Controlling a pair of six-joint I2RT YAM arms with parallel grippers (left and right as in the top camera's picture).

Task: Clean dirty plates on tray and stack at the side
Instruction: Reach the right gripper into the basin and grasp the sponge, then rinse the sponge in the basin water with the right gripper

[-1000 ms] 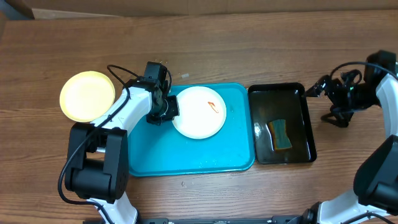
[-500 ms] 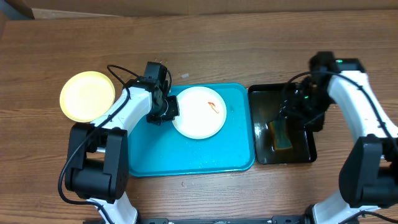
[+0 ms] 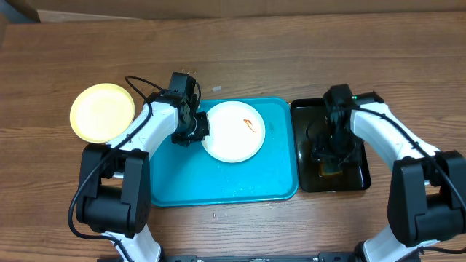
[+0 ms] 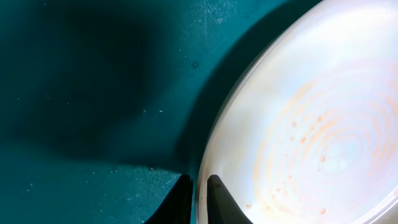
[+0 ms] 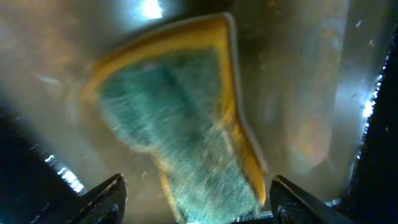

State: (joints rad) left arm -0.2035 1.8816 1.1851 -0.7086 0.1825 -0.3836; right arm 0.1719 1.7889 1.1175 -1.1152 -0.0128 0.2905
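Glossy round white plate (image 3: pixel 231 135), thin orange-red smear (image 3: pixel 250 124) on it, lies flat in the smooth turquoise plastic tray (image 3: pixel 218 182) with rounded corners and a raised rim; the left gripper (image 4: pixel 199 194) is pinched narrow on its rim. Round pale yellow plate (image 3: pixel 102 111) sits on the woodgrain table (image 3: pixel 291 58) left of the tray. Black rectangular tub (image 3: pixel 342 186) holds water and a sponge (image 5: pixel 180 124), green scrubby face on yellow foam; the right gripper (image 5: pixel 196 199) is spread wide astride it, not clamped

This is looking like a robotics lab: a left arm (image 3: pixel 138 131) and right arm (image 3: pixel 393 135) are standing at a wood-grain table (image 3: pixel 291 58), a black cable (image 3: pixel 138 81) looping loose, cardboard (image 3: pixel 291 7) lying behind.
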